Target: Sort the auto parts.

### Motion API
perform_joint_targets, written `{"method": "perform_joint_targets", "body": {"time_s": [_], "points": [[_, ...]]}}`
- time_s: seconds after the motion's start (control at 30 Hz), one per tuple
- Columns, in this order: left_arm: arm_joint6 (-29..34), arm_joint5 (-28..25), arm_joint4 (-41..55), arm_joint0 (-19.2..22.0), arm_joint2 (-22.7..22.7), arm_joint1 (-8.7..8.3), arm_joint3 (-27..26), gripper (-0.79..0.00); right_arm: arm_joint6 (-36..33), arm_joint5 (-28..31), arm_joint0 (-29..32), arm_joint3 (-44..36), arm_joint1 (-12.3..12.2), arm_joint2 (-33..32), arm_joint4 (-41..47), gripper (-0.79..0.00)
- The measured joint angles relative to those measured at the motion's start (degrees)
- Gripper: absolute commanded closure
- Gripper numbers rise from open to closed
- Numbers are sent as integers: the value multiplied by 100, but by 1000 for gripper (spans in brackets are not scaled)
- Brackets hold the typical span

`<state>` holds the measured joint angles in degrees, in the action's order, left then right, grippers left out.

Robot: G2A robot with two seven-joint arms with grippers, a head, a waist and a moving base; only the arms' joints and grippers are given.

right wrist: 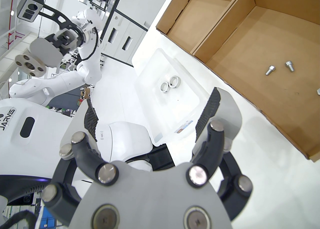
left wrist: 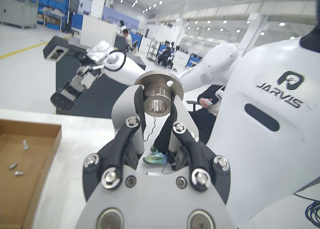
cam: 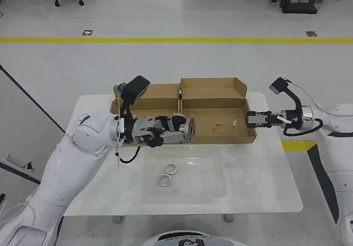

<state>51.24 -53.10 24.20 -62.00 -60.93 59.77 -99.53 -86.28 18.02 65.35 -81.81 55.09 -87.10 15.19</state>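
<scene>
Nearest the robot, on the white table (cam: 259, 178), a clear tray (cam: 213, 190) holds two metal rings (cam: 165, 180) lying side by side, touching or nearly so.

Just beyond the tray, the left gripper (left wrist: 157, 101) hangs above the front edge of the cardboard box (cam: 158, 92). Its jaws are closed on a flanged bushing (left wrist: 160, 81). The pads clamp the ribbed sleeve, and the round, drilled flange stands clear past the fingertips. The bushing's long axis runs level, in line with the fingers, and points across the box toward the other arm. The part is airborne and touches neither box nor table.

Below and just ahead of the flange is the front compartment where several bolts (cam: 215, 128) lie loose. The front compartment under the left wrist looks bare, as do the compartments behind.

At the right side wall of the box, well apart from the flange, the right gripper (right wrist: 151, 112) faces back across the table with its jaws spread and nothing between them.

Judgement: the left arm alone carries the part, so the coming move is its own. Sorting turns on which compartment lies under the flange at release. A short reach to the right would put the bushing among the bolts.
</scene>
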Motion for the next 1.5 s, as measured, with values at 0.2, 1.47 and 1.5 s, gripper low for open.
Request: {"method": "perform_joint_targets", "body": {"time_s": [0.2, 1.47, 1.5], "points": [[-490, -486, 649, 174, 195, -20, 20, 0, 0, 0, 0, 0, 0, 0, 0, -785], [-493, -491, 3483, 164, 142, 422, -648, 0, 0, 0, 0, 0, 0, 0, 0, -785], [-493, -491, 3529, 157, 132, 436, -661, 0, 0, 0, 0, 0, 0, 0, 0, -785]]}}
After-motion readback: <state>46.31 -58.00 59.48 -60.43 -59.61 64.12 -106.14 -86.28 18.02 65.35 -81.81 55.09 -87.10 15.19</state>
